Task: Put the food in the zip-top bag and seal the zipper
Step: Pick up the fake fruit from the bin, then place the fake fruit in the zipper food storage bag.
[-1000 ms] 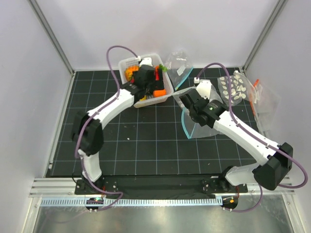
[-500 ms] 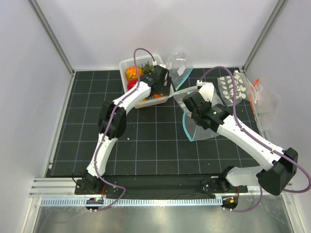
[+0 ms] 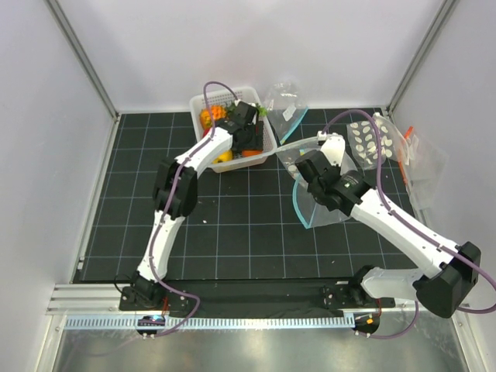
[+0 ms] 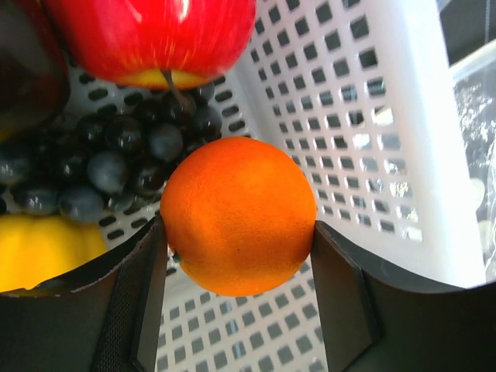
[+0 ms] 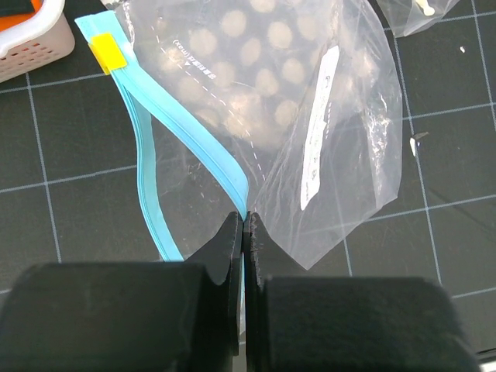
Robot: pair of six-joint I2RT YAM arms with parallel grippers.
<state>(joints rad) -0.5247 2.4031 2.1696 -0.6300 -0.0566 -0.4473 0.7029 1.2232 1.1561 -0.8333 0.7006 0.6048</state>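
Note:
My left gripper (image 4: 239, 240) is down inside the white basket (image 4: 387, 116), its two fingers pressed against the sides of the orange (image 4: 236, 215). A red apple (image 4: 151, 35) and a yellow piece (image 4: 43, 252) lie beside it in the basket. In the top view this gripper (image 3: 242, 136) is over the basket (image 3: 269, 144). My right gripper (image 5: 245, 221) is shut on the teal-blue zipper (image 5: 194, 139) of the clear zip-top bag (image 5: 333, 139), whose mouth bows open to the left. In the top view the right gripper (image 3: 304, 172) holds the bag (image 3: 322, 209) right of the basket.
Dark grapes (image 4: 101, 163) lie in the basket under the apple. Clear bags with white dots (image 3: 372, 139) lie at the right. A small clear bag (image 3: 285, 101) stands right of the basket. A bag with an orange strip (image 3: 407, 151) leans at the right wall.
My left gripper has moved down into the basket and now sits lower among the fruit, its elbow stretched forward. My right gripper has kept hold of the bag and drifted slightly right.

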